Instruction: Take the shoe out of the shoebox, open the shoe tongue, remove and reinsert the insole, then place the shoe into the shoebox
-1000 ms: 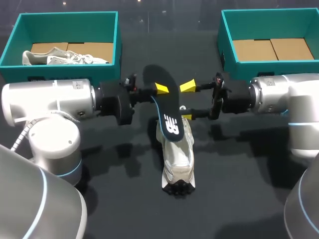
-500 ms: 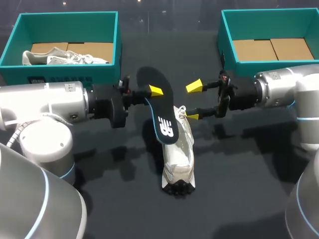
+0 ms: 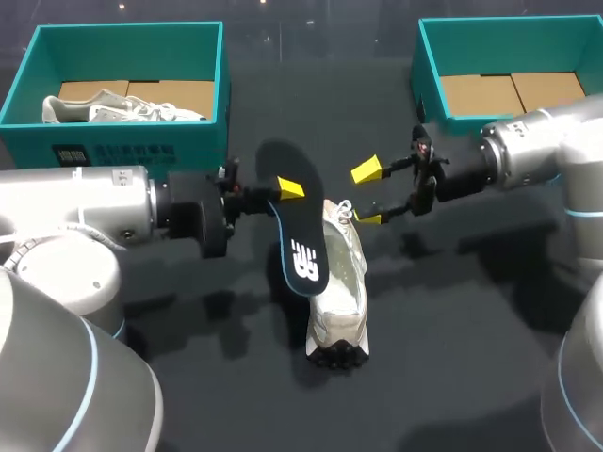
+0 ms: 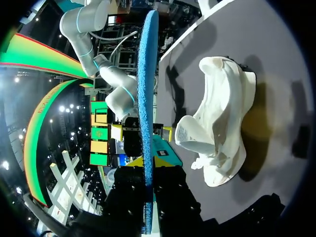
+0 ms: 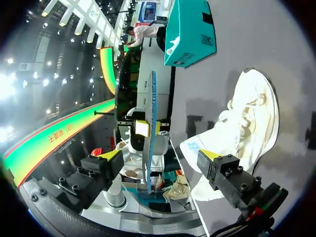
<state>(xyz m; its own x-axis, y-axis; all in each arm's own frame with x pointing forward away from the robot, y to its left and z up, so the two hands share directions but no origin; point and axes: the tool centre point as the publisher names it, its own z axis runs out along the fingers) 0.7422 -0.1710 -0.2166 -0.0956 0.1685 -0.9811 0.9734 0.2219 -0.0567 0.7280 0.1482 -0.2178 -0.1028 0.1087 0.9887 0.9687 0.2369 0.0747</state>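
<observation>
The left pincer [image 3: 285, 191] is clamped on the dark insole [image 3: 300, 240], holding it tilted over the white shoe [image 3: 341, 292] mid-table [image 3: 452, 339], seemingly clear of it. The right pincer [image 3: 367, 194] gapes wide, empty.

Black table [image 3: 452, 358] — matte, softly shadowed.
</observation>
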